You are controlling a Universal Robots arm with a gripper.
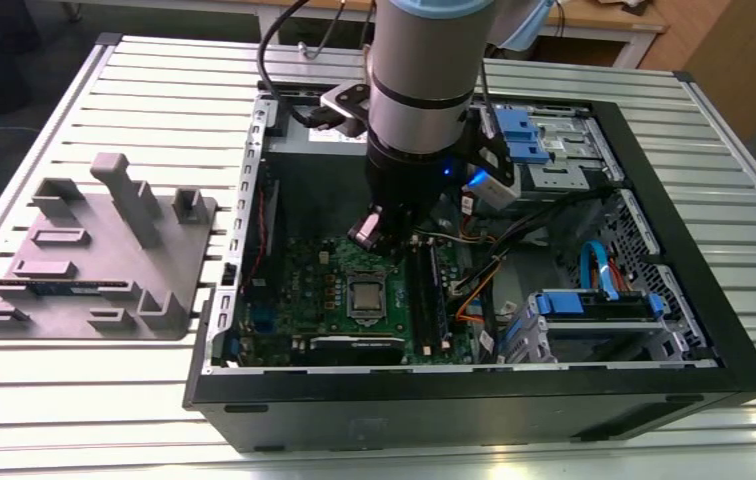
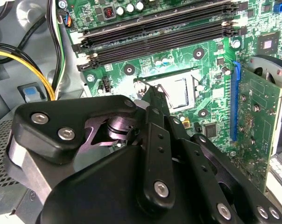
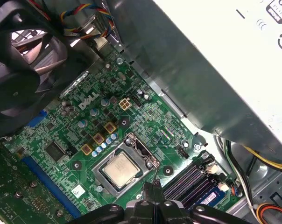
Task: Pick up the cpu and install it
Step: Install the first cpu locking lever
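Hovering inside the open black metal computer case [image 1: 485, 410], with jaws pinched together and gripping nothing. Spotting the small flat square silvery-grey cpu [image 3: 121, 169] seated in the green motherboard's [image 3: 145, 126] socket, just beyond the jaws' tips.

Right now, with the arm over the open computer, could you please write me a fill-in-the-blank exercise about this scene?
1. The cpu lies in its socket on the ____ motherboard.
2. The grey fixture lies on the table, to the exterior view's ____ of the computer case.
3. The gripper points down at the motherboard from ____.
Missing words: green; left; above.
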